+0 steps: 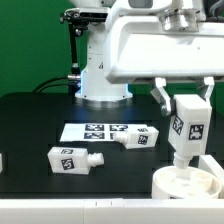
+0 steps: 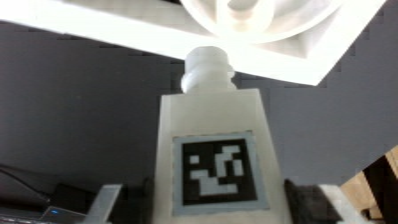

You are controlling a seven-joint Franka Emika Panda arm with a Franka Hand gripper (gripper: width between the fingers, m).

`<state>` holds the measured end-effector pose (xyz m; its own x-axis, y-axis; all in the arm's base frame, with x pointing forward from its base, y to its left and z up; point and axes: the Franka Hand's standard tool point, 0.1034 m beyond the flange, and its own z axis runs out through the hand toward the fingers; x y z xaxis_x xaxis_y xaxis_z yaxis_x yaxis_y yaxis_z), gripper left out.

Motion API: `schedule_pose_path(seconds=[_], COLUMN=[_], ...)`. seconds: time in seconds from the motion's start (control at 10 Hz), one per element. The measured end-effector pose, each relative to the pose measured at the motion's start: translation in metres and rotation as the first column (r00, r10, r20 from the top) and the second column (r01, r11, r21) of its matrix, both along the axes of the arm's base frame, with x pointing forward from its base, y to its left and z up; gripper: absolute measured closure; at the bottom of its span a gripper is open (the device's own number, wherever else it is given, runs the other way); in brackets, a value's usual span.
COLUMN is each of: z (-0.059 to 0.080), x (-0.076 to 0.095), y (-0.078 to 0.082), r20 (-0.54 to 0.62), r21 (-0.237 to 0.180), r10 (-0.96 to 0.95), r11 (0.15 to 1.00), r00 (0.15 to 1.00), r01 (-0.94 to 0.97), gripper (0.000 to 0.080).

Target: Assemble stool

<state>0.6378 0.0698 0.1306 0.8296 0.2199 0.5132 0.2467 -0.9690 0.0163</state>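
My gripper (image 1: 186,98) is shut on a white square stool leg (image 1: 187,126) with a black-and-white tag, held upright with its peg down. The peg hangs just over the round white seat (image 1: 187,184) at the front of the exterior view's right. In the wrist view the leg (image 2: 215,140) fills the middle, gripped at its sides by my fingers (image 2: 118,202), and its peg tip (image 2: 206,62) points at a hole in the seat (image 2: 267,35). Two more tagged legs lie on the black table: one (image 1: 72,160) at front left, one (image 1: 138,138) near the middle.
The marker board (image 1: 96,130) lies flat behind the loose legs. The white robot base (image 1: 103,75) stands at the back. A small white part (image 1: 1,161) peeks in at the exterior view's left edge. The table's pale front edge (image 1: 70,210) runs along the bottom.
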Motion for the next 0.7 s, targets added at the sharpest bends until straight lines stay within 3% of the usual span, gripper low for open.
schedule_pose_path(seconds=[0.3,0.7], z=[-0.002,-0.023], x=[0.0,-0.004], y=[0.001,0.007], r20=[-0.002,0.003], r21=[0.001,0.009], r10=[0.0,0.002], r11=[1.0,1.0], r00=[1.0,1.0], r01=[0.0,-0.002], gripper=[0.0459,0.0459])
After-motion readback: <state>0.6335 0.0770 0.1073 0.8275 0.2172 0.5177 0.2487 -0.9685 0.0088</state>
